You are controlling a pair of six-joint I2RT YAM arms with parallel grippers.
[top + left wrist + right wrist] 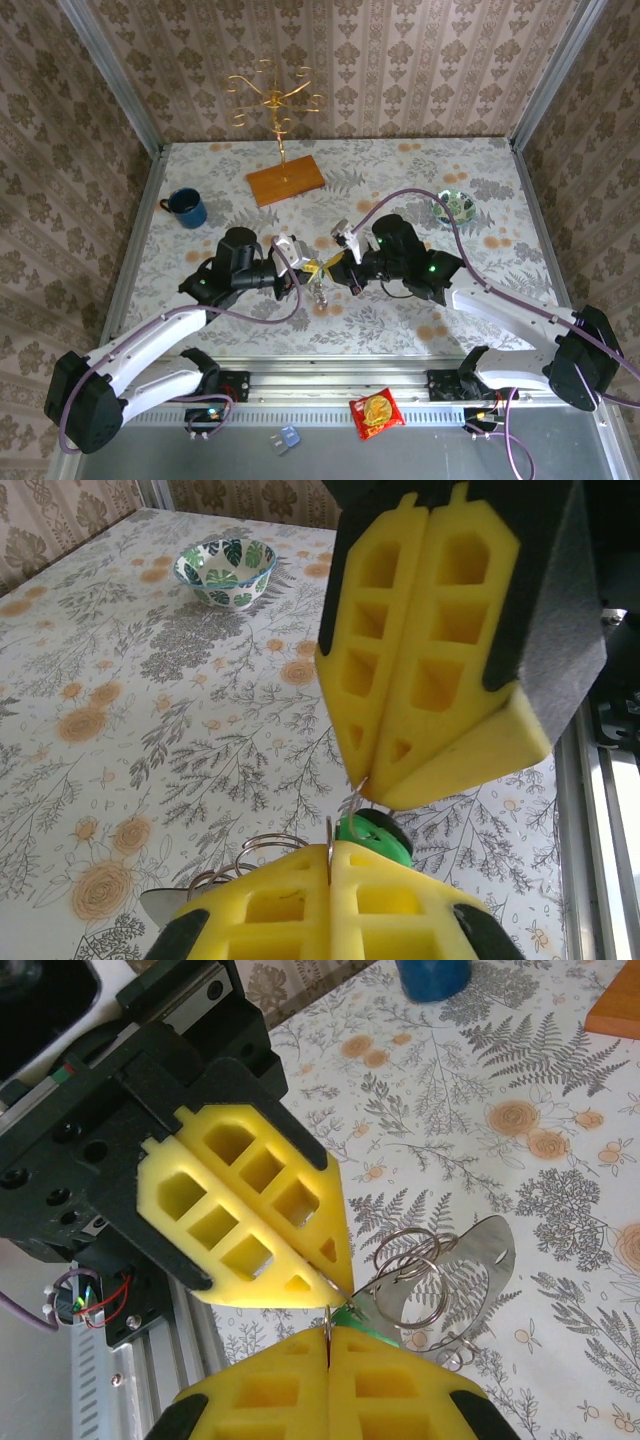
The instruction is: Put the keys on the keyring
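step in hand: threading. both tools meet tip to tip over the middle of the desk (400, 160), and the keys (320, 288) hang between them, off the surface.

left tool (330, 865): fingers pressed together, a thin wire nipped in the seam. right tool (328, 1345): also pressed together, a thin wire caught in its seam.

keyring (270, 837): we see several overlapping wire loops just beside both tips. we judge that the wire in each seam belongs to it. the yellow pads hide the join, so we cannot be sure.

green-headed key (375, 835): tucked right where the tools meet, against the left tool's tip and just under the right tool's tip. silvery key (480, 1260): a flat blade lying across the far side of the loops. we cannot tell whether either key is already threaded or only tangled among the loops.

well apart and not involved: blue mug (186, 208), gold stand (272, 100), patterned bowl (455, 207).

judgement: mid-task, with both parts gathered in one pinch point and the join not confirmed.

next move, as we read it: one tool holds the wire steady while the other works the green key's hole along it. this calls for a very small, slow, sideways motion. only one tool should release at a time, because letting go with both would drop the cluster onto the desk.
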